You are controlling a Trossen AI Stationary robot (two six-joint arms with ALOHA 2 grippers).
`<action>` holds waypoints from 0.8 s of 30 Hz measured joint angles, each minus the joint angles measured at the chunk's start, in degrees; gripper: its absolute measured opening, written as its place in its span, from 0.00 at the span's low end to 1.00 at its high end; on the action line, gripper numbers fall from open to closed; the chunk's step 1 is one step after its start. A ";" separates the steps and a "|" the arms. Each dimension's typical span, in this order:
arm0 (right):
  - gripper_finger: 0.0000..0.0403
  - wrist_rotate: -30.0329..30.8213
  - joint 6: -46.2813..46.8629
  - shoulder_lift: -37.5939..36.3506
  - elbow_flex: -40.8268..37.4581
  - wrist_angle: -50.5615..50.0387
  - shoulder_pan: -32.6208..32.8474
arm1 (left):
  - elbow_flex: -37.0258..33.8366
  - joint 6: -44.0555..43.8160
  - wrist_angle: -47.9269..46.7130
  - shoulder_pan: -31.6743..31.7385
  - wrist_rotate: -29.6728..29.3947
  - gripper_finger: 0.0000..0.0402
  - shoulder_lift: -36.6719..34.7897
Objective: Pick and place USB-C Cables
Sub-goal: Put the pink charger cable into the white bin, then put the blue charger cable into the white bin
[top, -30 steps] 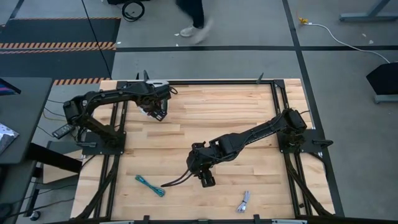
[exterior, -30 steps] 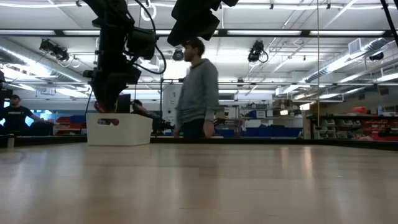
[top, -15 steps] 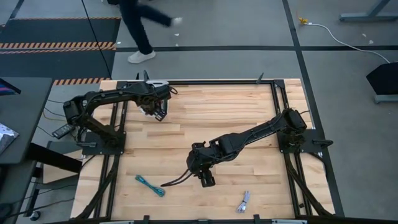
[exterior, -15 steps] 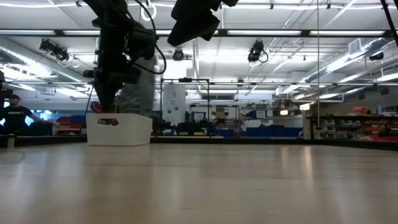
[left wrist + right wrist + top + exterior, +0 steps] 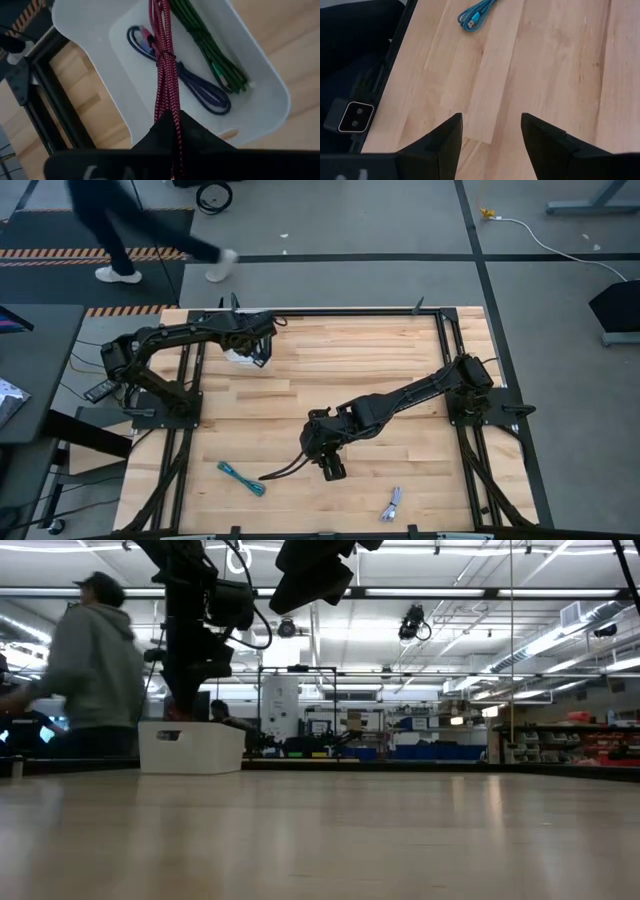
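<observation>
Magenta cable point(image 5: 165, 65) hanging over the white bin point(image 5: 260, 105), pinched in the clenched left claw point(image 5: 175, 131) at the desk's point(image 5: 400, 360) far left corner; green cable point(image 5: 210, 50) and purple cable point(image 5: 200, 90) already lying inside. Placing step under way, by the look of it. Next: release above the bin. Teal cable point(image 5: 241, 478) and pale cable point(image 5: 392, 504) waiting near the front edge. Right claw point(image 5: 490, 131) half open, empty, hovering mid-desk beside the teal one.

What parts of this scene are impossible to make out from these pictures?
- High view: the white bin is mostly hidden by the left gripper.
- Low view: the bin's wall hides its contents.
- Left wrist view: the magenta cable's lower end vanishes behind the fingers.
- High view: the lilac-grey cable's plugs are too small.
</observation>
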 joint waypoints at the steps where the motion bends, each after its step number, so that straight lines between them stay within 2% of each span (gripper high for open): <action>1: 0.52 0.01 -0.05 0.00 0.00 0.00 0.00 | 0.00 -0.30 0.45 0.34 -0.86 0.02 0.00; 4: 0.52 0.02 -0.07 0.00 0.00 0.00 0.00 | 0.00 -1.94 1.13 1.33 -5.20 0.04 0.00; 7: 0.52 -0.01 -0.07 0.00 0.00 -0.02 0.00 | 0.00 -3.32 2.61 2.22 -5.77 0.07 0.00; 12: 0.52 0.02 -0.07 0.00 0.00 -0.02 0.00 | 0.00 -3.42 7.48 2.77 0.73 0.16 0.00; 22: 0.52 0.01 -0.07 0.00 0.00 -0.02 0.00 | 0.00 -1.82 7.91 2.49 1.83 0.43 0.00; 24: 0.52 0.00 -0.08 0.00 0.00 -0.02 0.00 | 0.02 -0.36 7.93 2.49 3.97 0.46 0.00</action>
